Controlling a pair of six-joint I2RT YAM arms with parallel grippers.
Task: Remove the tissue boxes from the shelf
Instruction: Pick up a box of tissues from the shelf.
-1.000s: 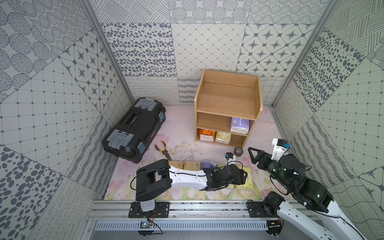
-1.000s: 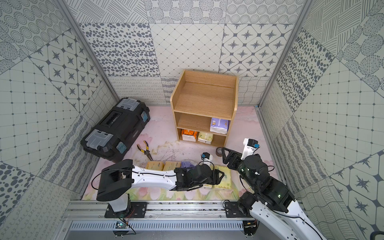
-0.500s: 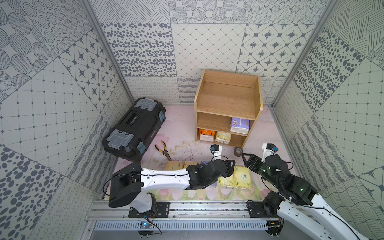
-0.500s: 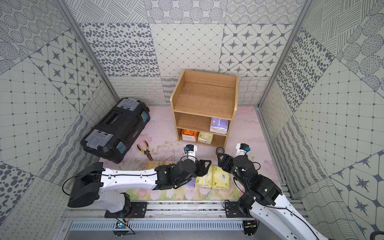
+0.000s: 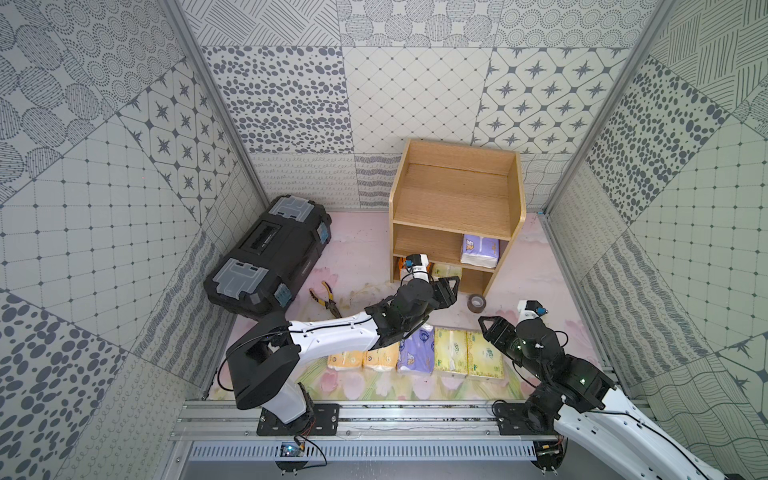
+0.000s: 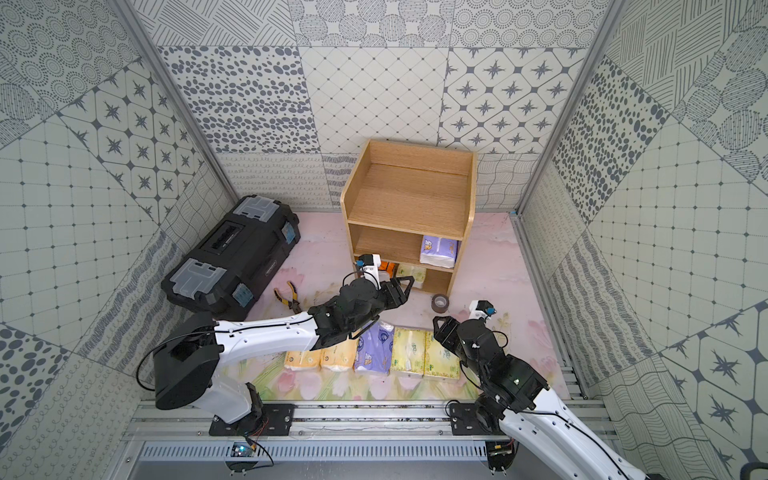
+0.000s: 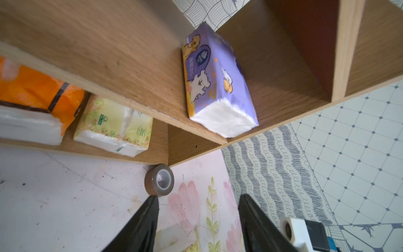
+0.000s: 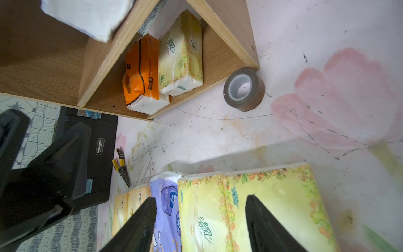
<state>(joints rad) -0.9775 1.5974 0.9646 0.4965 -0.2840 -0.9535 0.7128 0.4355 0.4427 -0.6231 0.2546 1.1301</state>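
Three tissue boxes (image 5: 480, 250) sat in the shelf (image 5: 455, 195) at twelve o'clock; five more lay in one row (image 5: 415, 351) at six o'clock. The left gripper (image 5: 452, 287) and right gripper (image 5: 488, 330) both gaped, empty.

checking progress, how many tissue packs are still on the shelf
3: a lavender pack on the middle tier, an orange pack and a yellow-green pack side by side on the bottom tier. Others could hide further back.
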